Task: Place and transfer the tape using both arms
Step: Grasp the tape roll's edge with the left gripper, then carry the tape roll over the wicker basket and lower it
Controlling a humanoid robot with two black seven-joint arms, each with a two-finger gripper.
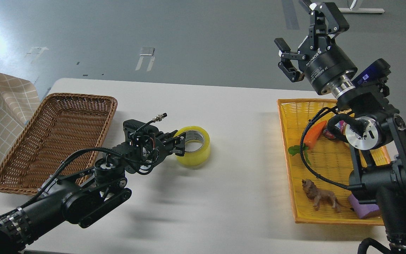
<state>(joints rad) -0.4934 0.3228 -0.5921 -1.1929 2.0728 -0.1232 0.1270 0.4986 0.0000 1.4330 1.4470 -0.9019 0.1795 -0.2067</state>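
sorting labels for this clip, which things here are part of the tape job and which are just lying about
Job: tape; left claw, at the roll; right claw, raised and open.

Lying about: brown basket; yellow tray with carrot, lion, purple block.

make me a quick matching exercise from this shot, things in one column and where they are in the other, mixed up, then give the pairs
Things
1. tape
2. toy lion
3. brown wicker basket
4. right gripper

Places
A. lying in the yellow tray, near its front
B. raised in the air above the table's far right side
C. on the white table near the middle, with the left gripper at it
D. on the left part of the table, nothing seen inside

Pairs: 1-C, 2-A, 3-D, 4-B
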